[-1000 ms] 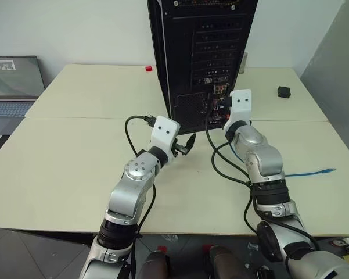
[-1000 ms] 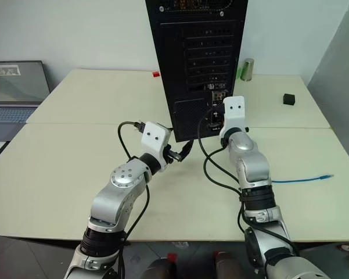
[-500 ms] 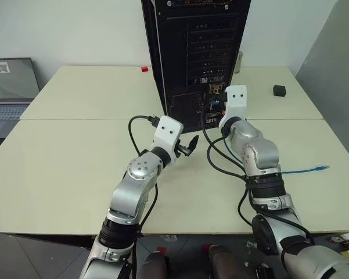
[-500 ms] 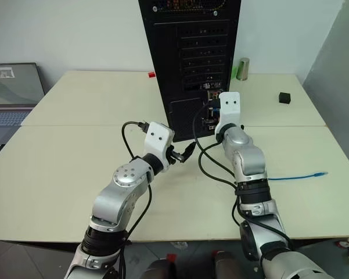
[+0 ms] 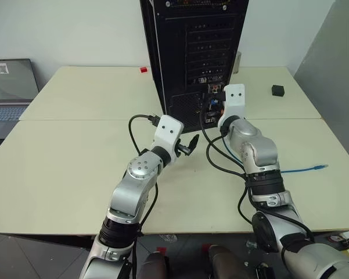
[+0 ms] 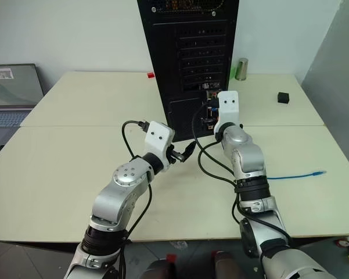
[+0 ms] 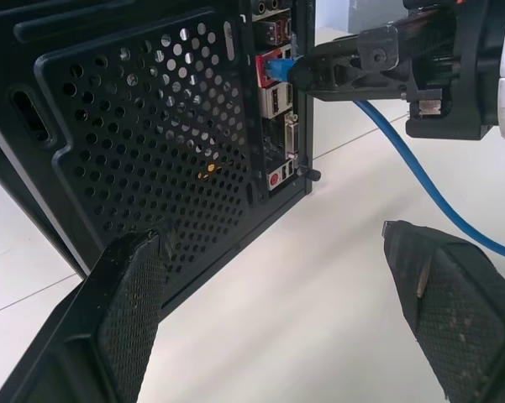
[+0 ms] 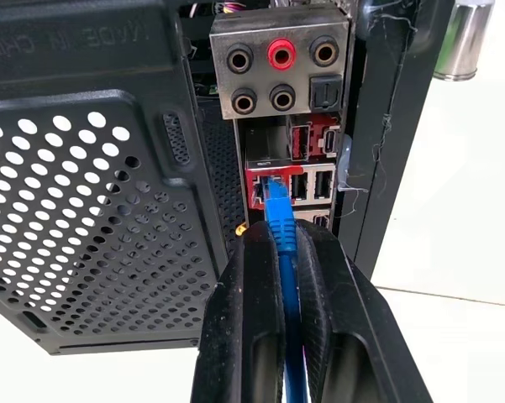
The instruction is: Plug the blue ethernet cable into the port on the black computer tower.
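A wide cream-coloured bench (image 5: 75, 151) with a matte top carries everything; a thin seam runs across it from side to side, splitting the top into a far part and a near part. At the far left edge sits an open grey laptop (image 5: 9, 87), its screen lit and its keyboard facing the near side. A small red block (image 5: 143, 70) lies on the far part of the bench. On the far right part lies a small black cube (image 5: 277, 90). A shiny metal cylinder (image 6: 241, 68) stands upright near the back edge. Behind the bench rises a plain white wall (image 5: 75, 29).
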Available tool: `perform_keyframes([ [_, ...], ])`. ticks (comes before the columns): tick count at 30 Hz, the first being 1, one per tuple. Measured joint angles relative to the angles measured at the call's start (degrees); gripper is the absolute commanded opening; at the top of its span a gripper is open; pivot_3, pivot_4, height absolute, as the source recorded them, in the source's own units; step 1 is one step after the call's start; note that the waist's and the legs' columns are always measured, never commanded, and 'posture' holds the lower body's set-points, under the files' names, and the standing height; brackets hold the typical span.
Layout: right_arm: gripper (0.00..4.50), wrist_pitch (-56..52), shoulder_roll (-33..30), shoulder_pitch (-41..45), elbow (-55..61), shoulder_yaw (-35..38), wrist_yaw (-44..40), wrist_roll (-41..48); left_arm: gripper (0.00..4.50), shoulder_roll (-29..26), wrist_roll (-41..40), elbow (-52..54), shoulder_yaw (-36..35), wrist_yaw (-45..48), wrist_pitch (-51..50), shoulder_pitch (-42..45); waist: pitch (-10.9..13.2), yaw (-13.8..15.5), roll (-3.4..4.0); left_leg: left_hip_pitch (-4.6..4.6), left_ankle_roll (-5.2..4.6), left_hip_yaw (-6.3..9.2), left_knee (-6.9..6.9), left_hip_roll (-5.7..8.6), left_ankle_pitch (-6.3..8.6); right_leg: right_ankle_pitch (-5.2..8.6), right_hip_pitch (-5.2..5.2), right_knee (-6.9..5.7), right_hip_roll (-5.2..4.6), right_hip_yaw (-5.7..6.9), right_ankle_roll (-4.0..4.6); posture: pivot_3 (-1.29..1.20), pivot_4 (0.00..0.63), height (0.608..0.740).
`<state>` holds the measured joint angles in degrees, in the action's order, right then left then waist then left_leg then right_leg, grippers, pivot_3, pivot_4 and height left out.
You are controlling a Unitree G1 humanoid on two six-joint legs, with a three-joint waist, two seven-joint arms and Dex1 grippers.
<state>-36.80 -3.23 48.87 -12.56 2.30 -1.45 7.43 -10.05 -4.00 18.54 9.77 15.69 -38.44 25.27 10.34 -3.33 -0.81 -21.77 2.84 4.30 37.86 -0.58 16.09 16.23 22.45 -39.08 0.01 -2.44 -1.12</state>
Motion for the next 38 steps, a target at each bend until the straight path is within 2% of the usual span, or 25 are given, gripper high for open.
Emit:
perform_keyframes([
  [1,0.75,0.1,-0.3,-0.1,0.0,-0.1,-0.4,-0.1,4.25,0.0,0.0,0.0,0.0,0.0,0.0,0.0,0.0,0.0,0.00,-0.01,0.00,0.01,0.00,0.00,0.00,0.00,0.00,0.00,0.00,0.00,0.00,0.00,0.150,0.740],
  [6,1.69,0.1,-2.9,-1.9,1.2,-0.3,-2.3,-0.4,4.25,-0.5,0.0,0.0,-0.1,0.2,-0.1,0.2,0.0,0.5,0.00,-0.17,0.01,0.10,-0.04,0.05,0.00,0.00,0.04,0.08,-0.03,0.00,0.00,0.00,0.150,0.740],
  [12,3.02,-1.3,-5.0,-4.8,4.2,-0.2,-3.9,-0.3,4.25,-1.4,0.0,-0.1,-0.3,0.4,-0.1,0.5,0.0,1.2,0.00,-0.99,0.24,0.05,0.05,0.13,-0.13,-0.03,0.84,0.01,-0.17,0.00,-0.03,0.00,0.150,0.740],
  [13,3.35,-1.6,-5.2,-5.3,5.1,-0.2,-4.3,-0.1,4.25,-1.5,-0.1,-0.2,-0.3,0.6,-0.1,0.5,0.0,1.2,0.00,-1.02,0.24,0.07,0.05,0.11,-0.13,-0.04,0.86,0.01,-0.17,0.00,-0.03,0.00,0.150,0.740],
  [19,4.46,-3.2,-5.7,-6.6,10.9,-0.2,-6.6,1.3,4.25,-1.7,-1.4,-0.7,-1.6,2.0,-0.5,2.5,0.0,1.4,0.00,-1.03,0.21,0.09,0.04,0.11,-0.12,-0.03,0.86,0.03,-0.16,0.04,-0.03,0.00,0.150,0.740],
  [27,4.49,-6.4,-11.6,-10.8,18.5,1.1,-12.5,5.0,4.25,-7.2,-1.6,-1.3,-1.3,5.5,-1.5,4.1,0.0,1.5,0.00,-1.03,0.21,0.09,0.03,0.13,-0.11,-0.03,0.86,0.04,-0.16,0.08,-0.03,0.00,0.150,0.740],
  [35,4.49,-5.4,-24.1,-18.7,25.1,5.9,-24.8,10.5,4.25,-10.4,-4.6,-3.5,-4.7,10.0,-1.7,4.2,0.0,1.5,-0.02,-1.02,0.02,0.05,0.06,0.13,-0.01,-0.03,0.83,0.02,-0.15,0.12,-0.03,0.00,0.150,0.740],
  [38,4.49,-4.2,-26.0,-19.6,25.3,5.9,-27.0,11.0,4.25,-11.0,-5.6,-3.7,-4.8,11.6,-1.7,4.9,0.0,1.4,-0.02,-0.97,0.02,-0.01,0.06,0.11,-0.02,-0.03,0.84,-0.01,-0.11,0.11,-0.03,0.00,0.150,0.740],
])
